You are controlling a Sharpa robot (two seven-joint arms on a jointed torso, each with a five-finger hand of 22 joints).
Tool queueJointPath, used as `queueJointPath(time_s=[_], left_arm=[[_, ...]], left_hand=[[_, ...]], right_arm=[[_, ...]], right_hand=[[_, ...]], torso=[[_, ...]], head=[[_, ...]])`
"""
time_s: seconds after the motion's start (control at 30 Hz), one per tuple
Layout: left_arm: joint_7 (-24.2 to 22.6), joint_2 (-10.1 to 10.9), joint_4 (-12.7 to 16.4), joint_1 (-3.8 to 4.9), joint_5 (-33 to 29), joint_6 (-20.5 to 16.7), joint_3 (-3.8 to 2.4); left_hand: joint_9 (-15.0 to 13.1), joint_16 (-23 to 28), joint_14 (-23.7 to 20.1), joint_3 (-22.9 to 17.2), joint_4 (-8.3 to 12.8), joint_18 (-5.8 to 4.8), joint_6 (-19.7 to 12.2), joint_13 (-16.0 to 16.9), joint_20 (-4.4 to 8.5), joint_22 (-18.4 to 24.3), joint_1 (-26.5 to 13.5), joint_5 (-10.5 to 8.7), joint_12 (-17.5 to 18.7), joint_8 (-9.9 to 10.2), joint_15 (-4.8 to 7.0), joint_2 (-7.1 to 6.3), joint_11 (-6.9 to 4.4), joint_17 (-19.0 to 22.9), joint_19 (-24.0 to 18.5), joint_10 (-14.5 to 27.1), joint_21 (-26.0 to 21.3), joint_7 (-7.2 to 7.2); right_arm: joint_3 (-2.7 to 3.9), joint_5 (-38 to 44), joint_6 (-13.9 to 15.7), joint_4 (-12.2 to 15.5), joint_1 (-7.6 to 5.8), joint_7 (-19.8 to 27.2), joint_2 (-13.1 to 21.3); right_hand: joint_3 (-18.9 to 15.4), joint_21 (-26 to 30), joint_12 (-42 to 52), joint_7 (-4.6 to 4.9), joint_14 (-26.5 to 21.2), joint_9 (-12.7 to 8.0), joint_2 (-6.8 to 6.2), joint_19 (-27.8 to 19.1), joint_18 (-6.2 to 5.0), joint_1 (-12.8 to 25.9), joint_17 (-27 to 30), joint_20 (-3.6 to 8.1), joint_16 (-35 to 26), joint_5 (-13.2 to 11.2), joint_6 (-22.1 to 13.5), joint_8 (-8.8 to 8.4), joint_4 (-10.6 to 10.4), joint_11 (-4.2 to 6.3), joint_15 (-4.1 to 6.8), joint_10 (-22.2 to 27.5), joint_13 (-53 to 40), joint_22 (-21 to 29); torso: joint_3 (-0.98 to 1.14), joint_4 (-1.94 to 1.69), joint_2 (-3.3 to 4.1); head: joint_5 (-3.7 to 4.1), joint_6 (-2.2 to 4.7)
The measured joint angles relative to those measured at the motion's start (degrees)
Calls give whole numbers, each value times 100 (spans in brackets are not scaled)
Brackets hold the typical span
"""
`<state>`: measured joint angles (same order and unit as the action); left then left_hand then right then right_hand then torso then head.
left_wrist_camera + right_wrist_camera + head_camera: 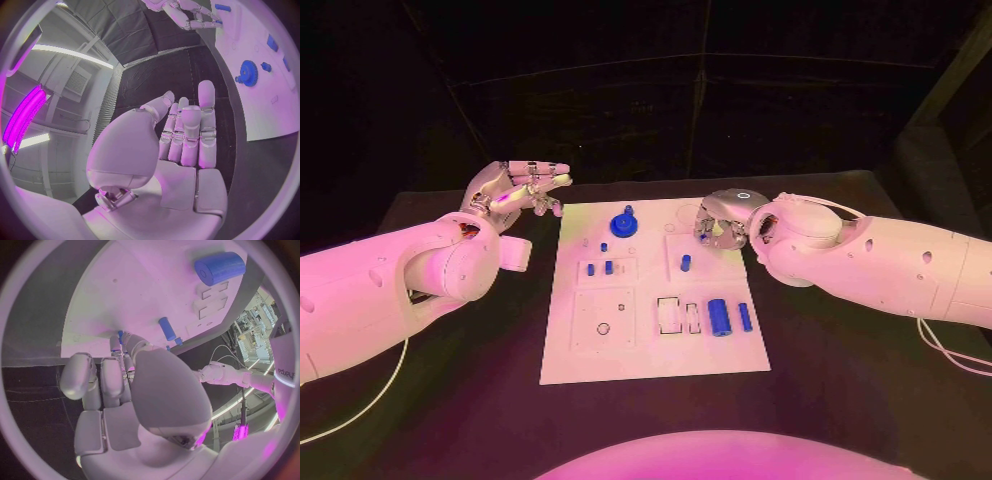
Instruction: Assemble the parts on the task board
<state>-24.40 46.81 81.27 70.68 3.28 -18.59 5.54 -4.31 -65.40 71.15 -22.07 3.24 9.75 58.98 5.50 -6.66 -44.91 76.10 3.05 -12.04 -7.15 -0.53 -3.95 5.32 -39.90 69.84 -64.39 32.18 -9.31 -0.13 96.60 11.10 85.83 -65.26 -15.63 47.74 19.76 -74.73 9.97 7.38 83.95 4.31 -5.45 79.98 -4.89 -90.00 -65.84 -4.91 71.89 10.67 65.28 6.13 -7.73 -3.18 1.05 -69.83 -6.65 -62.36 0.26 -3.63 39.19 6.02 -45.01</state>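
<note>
The left hand (pixel 516 190) hangs above the black table (pixel 848 370), just off the far left corner of the task board (pixel 653 345). Its fingers (pixel 187 130) lie partly bent and side by side, with the thumb apart from them, and they hold nothing.

The right hand (pixel 723 220) is down over the far right part of the board. Its fingers (pixel 112 375) curl downward toward the white plate, with a small blue bit (pixel 120 334) showing at the tips. I cannot tell if the hand holds it or only touches it.

On the board, a blue gear (pixel 625 224) sits near the far edge. Two short blue pegs (pixel 600 268) stand near the left side and one blue pin (pixel 685 263) near the middle. A big blue cylinder (pixel 720 317) and a thin blue rod (pixel 746 317) lie side by side toward the right edge.

No writing can be read on the board or the parts.
</note>
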Motion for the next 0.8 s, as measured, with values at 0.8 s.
queueJointPath(time_s=[0.8], left_arm=[[24, 20, 5, 0, -3, -1, 0]], left_hand=[[0, 0, -20, 0, 0, -1, 0, -1, 0, 11, 0, 0, -21, 0, -21, 0, 0, 19, 0, 0, -22, 0]], right_arm=[[29, -394, 583, 1156, -116, 60, 619]], right_hand=[[244, -22, -68, -1, 0, -16, -110, 0, 0, 160, 9, 0, 0, 148, 41, -5, 176, 0, 0, -81, 52, -10]], torso=[[-10, -7, -5]], head=[[-96, 8]])
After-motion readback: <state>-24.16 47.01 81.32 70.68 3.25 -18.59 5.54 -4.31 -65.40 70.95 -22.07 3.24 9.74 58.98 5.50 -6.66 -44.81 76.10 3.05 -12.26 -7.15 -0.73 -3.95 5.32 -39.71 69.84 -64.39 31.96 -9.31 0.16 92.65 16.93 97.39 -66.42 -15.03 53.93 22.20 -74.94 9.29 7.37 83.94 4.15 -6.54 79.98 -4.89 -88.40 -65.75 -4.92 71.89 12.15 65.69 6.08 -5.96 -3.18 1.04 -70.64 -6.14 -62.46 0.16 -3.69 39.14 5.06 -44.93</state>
